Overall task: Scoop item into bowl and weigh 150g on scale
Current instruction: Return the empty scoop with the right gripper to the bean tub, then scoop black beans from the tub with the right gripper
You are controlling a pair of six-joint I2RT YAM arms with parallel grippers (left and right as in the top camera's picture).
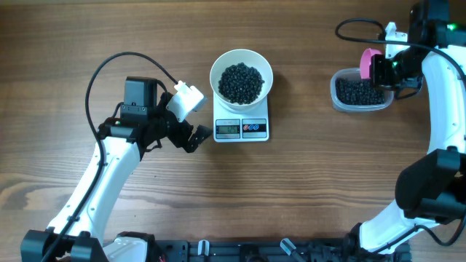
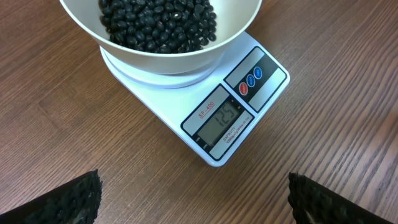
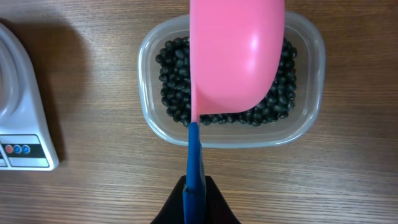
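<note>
pink plastic scoop point(image 3: 236, 56), smooth and glossy with a rounded back, fills the view nearest the right tool point(image 3: 194, 200). that tool's jaws are pinched tight on the scoop's thin blue handle point(image 3: 194, 155). the scoop hangs just ahead of the tool, over a clear rounded-rectangular plastic tub point(image 3: 311, 134) that holds a low layer of tiny round black beans point(image 3: 174, 87). only the scoop's back shows, so i cannot tell whether it carries a load.

the left tool point(image 2: 196, 202) is spread as wide as it goes. its rough black pads point(image 2: 62, 199) grip nothing, and it hovers just short of the small white rectangular digital scale point(image 2: 180, 106). on the scale's platform, ahead of this tool, sits the round plain white bowl point(image 2: 239, 31), smooth-walled and about as wide as the scale. a loose, shiny, grainy heap of beans in the bowl point(image 2: 155, 25) covers its bottom.

the scale's grey display point(image 2: 221, 121), beside red and blue buttons point(image 2: 250, 79), seems to read 125, though the digits are small and tilted. if so, most of the weighing looks done and a modest top-up towards 150 is left, probably less than a full scoop. the beans are hard and round, so they will likely roll and pour quickly. the brown wood-grain surface point(image 2: 323, 143) is matte and flat.
</note>
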